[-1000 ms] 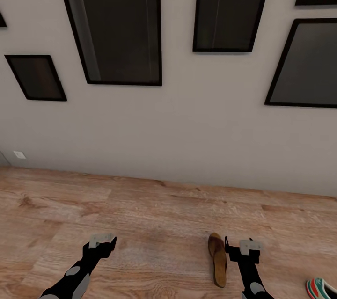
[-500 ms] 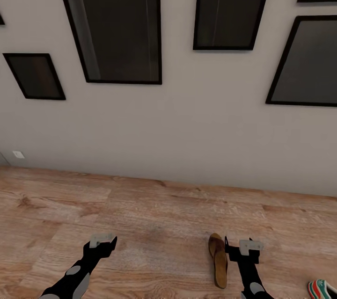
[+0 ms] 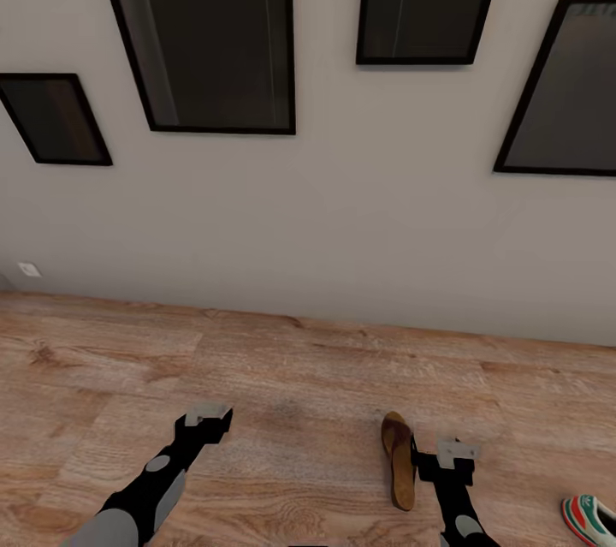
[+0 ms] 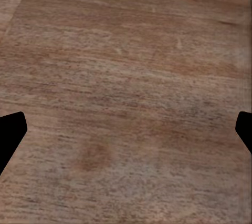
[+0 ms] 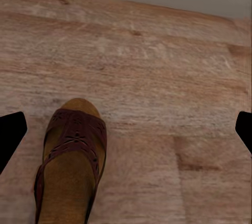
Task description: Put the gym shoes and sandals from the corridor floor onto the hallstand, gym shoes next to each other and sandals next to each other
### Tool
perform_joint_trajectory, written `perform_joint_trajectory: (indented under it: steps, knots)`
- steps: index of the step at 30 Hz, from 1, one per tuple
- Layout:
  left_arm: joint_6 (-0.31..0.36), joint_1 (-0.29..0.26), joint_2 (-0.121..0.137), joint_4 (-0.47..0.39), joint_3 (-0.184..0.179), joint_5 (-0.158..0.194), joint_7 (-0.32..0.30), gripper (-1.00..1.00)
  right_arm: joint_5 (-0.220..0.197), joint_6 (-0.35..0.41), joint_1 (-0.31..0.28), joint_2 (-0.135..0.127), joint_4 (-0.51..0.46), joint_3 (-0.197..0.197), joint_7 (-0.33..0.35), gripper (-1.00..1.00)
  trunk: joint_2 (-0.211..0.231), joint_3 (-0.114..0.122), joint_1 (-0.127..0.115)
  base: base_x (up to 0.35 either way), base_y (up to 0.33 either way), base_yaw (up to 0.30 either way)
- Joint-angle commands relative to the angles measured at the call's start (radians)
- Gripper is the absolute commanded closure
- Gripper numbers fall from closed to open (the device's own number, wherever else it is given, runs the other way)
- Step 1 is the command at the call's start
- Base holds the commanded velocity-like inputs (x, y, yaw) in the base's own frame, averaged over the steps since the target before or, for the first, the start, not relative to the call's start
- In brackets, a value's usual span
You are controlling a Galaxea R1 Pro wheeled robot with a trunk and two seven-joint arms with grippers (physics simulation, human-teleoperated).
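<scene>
We see one sandal point(image 3: 399, 459) flat on the corridor floor point(image 3: 291, 384), just beside our right gripper point(image 3: 445, 463). Both the right and left gripper point(image 3: 205, 423) have fingers spread apart, empty. A gym shoe point(image 3: 590, 519) sits at the frame's lower right edge.

Gym shoe point(image 3: 590, 520): cut off by the head view's lower right corner, toe end only. Sandal point(image 5: 71, 163): heel runs off the right wrist picture's edge; front strap and toe visible. Wall frames point(image 3: 205, 25): all cropped by the head view's borders. Wall outlet point(image 3: 29, 270): too small to read detail. Both arms cropped at the bottom edge.
</scene>
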Motion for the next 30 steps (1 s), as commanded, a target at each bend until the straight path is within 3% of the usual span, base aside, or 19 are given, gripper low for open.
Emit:
perform_joint_trajectory:
  steps: [1, 8, 17, 30]
  knots:
    - [0.008, -0.007, -0.003, -0.005, 0.008, -0.005, -0.008, -1.00, 0.007, 0.013, -0.001, 0.000, -0.001, 0.000, -0.006, -1.00, -0.001, -0.006, 0.000, 0.000, 0.000, 0.000]
    - [0.090, -0.045, -0.033, -0.034, 0.005, -0.005, -0.011, -1.00, 0.006, 0.131, -0.001, 0.002, -0.041, -0.002, 0.005, -1.00, -0.002, -0.044, 0.003, 0.000, 0.000, 0.000]
    - [0.125, -0.059, -0.065, -0.054, 0.005, -0.005, -0.011, -1.00, 0.005, 0.261, -0.001, 0.002, -0.152, -0.002, 0.052, -1.00, -0.004, -0.093, 0.007, 0.000, 0.000, 0.000]
    - [0.132, -0.059, -0.065, -0.058, 0.003, -0.006, -0.011, -1.00, 0.005, 0.309, -0.001, 0.002, -0.191, -0.003, 0.065, -1.00, -0.007, -0.164, 0.013, 0.000, 0.000, 0.000]
